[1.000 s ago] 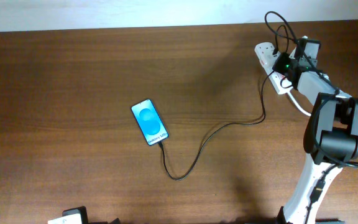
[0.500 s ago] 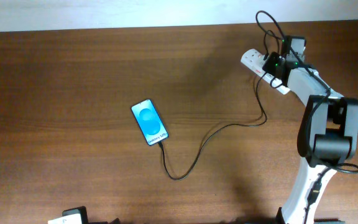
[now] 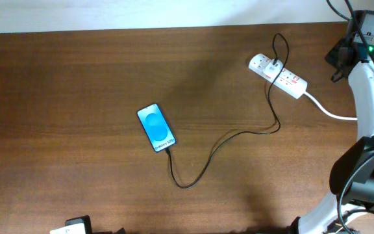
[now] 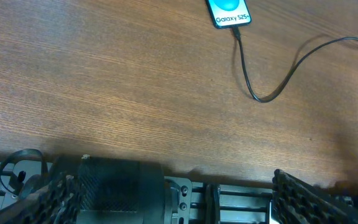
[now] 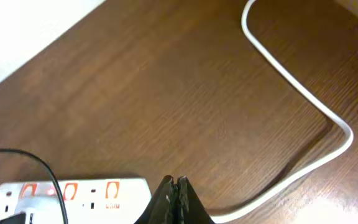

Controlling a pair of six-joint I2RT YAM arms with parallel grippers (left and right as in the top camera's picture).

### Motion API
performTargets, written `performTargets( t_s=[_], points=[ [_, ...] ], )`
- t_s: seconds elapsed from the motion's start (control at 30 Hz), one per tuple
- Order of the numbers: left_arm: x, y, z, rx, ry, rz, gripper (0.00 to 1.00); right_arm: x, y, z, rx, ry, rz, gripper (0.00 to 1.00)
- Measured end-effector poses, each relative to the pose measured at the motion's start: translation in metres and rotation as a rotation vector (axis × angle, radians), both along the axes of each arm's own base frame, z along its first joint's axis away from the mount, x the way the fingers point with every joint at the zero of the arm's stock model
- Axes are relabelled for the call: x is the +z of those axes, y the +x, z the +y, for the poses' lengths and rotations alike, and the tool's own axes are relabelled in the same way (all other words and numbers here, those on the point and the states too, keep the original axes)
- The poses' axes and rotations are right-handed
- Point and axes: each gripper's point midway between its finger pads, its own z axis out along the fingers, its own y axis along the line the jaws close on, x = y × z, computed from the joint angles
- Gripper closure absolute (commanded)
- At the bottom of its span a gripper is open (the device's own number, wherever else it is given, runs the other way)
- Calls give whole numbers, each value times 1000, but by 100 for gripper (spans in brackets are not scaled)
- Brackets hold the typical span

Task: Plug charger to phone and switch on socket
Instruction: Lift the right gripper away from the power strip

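The brown surface (image 3: 63,97) carries the white socket (image 3: 278,76) at far right and the lit phone (image 3: 156,127) near the middle. The charger (image 3: 239,133) links them. The left gripper (image 4: 173,186) has its jaws wide apart. The right gripper (image 5: 173,194) has its jaws pressed together, empty.

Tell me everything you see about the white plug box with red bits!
The white oblong plastic power strip lies flat and slanted on the brown wooden table, toward the far right. It has small red switches along its top. A thin black charger cable is plugged in near its left end, and a thick white cord leaves its right end. Nothing else touches it.
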Motion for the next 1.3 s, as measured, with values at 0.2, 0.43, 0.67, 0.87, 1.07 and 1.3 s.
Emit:
performTargets(
  t_s=[0.2,0.43,0.67,0.87,1.07,1.3],
  points=[
    [0,0,0,0,0,0,1,-6,1,16,58,79,6,96],
    [0,0,0,0,0,0,1,101,-9,62,201,118,-255,96],
    [0,0,0,0,0,0,1,255,-82,171,492,37,-605,96],
    [0,0,0,-1,-1,0,1,324,-170,239,786,-50,-782,90],
    [0,0,-1,-1,-3,0,1,347,-257,234,902,-169,-859,2],
    [0,0,-1,-1,-3,0,1,280,-278,228,943,-123,-575,2]
  ],
)
